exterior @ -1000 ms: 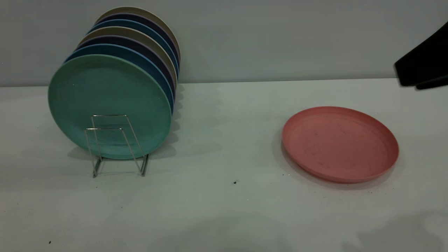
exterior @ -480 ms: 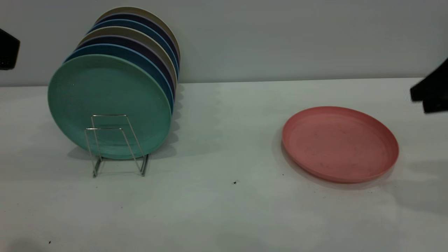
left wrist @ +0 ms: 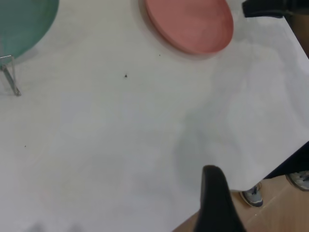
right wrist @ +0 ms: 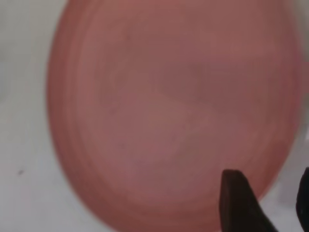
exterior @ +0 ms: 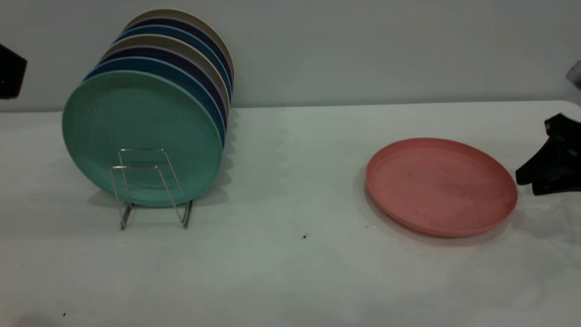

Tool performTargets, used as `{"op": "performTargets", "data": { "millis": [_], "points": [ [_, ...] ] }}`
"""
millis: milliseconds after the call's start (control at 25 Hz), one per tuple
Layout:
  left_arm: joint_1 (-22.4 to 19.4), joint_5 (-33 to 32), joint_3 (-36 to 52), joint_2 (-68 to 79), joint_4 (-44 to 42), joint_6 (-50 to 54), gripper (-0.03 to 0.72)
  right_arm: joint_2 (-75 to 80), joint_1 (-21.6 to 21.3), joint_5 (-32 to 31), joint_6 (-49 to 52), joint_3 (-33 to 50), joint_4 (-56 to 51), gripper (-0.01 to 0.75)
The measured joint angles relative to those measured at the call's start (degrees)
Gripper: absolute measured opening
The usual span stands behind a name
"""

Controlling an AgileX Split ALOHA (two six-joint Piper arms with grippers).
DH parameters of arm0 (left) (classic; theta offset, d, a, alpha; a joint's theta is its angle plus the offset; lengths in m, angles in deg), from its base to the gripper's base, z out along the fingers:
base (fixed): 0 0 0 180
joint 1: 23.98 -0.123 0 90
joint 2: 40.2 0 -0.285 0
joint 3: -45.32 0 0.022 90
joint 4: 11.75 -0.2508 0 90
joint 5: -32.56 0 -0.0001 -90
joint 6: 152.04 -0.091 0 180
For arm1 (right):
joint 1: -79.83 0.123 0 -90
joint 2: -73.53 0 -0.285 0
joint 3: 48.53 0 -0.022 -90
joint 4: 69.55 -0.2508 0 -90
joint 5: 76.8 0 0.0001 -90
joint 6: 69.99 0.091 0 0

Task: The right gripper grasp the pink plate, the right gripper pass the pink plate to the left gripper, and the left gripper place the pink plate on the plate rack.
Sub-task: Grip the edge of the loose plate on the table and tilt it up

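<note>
I have the right gripper (exterior: 526,181) low beside the pink plate (exterior: 440,186), fingers spread for its rim; left gripper (exterior: 11,72) waits high, state unclear.

No text, label, brand, number or sign can be read in any of the views. The plates, the wire rack and the table surface are all plain and unmarked as far as can be seen.
</note>
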Motion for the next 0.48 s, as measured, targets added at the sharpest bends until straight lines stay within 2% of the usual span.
{"op": "performTargets", "data": {
  "millis": [200, 480],
  "points": [
    [0.0, -1.1, 0.0, 0.1, 0.0, 0.1, 0.501, 3.8, 0.0, 0.8, -0.2, -3.3, -0.8, 0.312],
    [0.0, -2.4, 0.0, 0.1, 0.0, 0.3, 0.501, 6.5, 0.0, 2.2, -3.4, -3.7, -5.4, 0.312]
  ]
}}
